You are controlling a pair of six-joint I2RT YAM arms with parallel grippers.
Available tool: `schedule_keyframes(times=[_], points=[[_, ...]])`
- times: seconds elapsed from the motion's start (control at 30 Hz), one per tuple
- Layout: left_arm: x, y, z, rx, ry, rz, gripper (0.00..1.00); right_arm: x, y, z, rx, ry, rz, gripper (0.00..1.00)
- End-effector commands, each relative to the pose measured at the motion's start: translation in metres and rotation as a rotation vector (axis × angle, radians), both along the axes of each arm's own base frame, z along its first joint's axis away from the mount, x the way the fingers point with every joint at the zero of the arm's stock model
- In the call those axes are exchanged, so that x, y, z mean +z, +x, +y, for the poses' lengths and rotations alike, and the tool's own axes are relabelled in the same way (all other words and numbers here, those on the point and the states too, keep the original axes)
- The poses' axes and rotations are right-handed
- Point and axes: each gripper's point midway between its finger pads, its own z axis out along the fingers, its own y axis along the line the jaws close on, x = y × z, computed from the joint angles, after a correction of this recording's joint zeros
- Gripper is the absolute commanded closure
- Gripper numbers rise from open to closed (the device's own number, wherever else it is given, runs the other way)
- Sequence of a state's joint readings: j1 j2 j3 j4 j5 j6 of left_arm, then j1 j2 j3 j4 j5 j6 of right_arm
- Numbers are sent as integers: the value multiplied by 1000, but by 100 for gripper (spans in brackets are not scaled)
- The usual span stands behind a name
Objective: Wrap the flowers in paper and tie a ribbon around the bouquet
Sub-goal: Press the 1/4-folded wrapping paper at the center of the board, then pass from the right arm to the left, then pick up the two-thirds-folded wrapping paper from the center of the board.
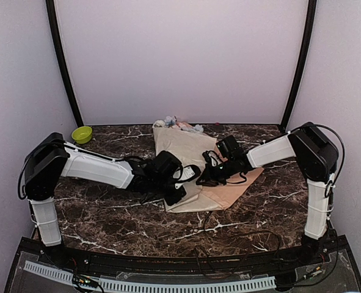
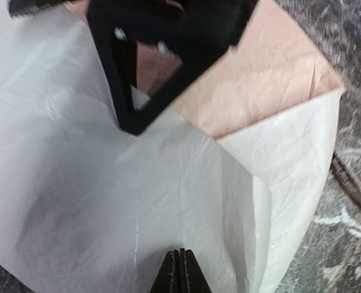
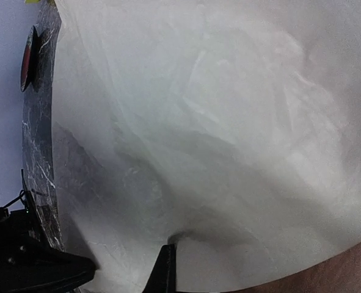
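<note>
The paper (image 1: pixel 189 152) lies on the marble table, its beige face folded over and a peach flap (image 1: pixel 235 186) showing at the right. The flowers (image 1: pixel 175 124) poke pink, white and blue heads out of its far end; their stems are hidden. My left gripper (image 1: pixel 191 173) (image 2: pixel 181 268) is shut, its tips against the beige paper (image 2: pixel 168 183). My right gripper (image 1: pixel 203 178) (image 3: pixel 170 268) is shut on a puckered fold of paper (image 3: pixel 229 152). A thin dark strand (image 2: pixel 351 186) lies beside the paper's edge; I cannot tell whether it is the ribbon.
A green bowl (image 1: pixel 82 134) sits at the back left of the table (image 1: pixel 107 213). A small red object (image 1: pixel 217 124) lies at the back edge. The right gripper's black body (image 2: pixel 168 49) looms just beyond my left fingers. Black cables trail near the front.
</note>
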State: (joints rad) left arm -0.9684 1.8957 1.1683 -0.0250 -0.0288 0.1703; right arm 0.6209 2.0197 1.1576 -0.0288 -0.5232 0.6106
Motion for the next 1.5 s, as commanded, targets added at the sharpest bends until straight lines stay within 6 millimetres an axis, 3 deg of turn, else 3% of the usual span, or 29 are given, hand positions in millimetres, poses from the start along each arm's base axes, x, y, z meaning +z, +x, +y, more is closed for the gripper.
schedule_keyframes(times=[0.0,0.13,0.33,0.5,0.7,0.93,1.07,1.2,1.3,1.47], points=[[-23,-14,11,-14,60,22,96,10,1,4,11,4,-29,100],[-28,-29,6,-60,51,40,94,13,2,4,14,-3,-34,99],[-38,-33,6,-62,72,40,89,34,9,-6,-12,-55,-90,77],[-35,-29,1,-67,73,26,82,59,9,-36,-88,-147,-171,65],[-28,-30,-15,-110,49,-7,70,45,-25,-94,-169,-331,-149,64],[-39,-29,-24,-127,66,2,68,26,-91,-125,-202,-383,5,57],[-33,-29,-30,-137,56,-17,66,22,-109,-140,-279,-365,48,52],[-23,-28,-41,-146,33,-47,62,27,-115,-141,-380,-271,79,50],[-19,-30,-51,-166,7,-46,61,17,-128,-138,-418,-202,144,50],[-34,-31,-59,-183,10,-20,59,5,-138,-135,-414,-192,202,50]])
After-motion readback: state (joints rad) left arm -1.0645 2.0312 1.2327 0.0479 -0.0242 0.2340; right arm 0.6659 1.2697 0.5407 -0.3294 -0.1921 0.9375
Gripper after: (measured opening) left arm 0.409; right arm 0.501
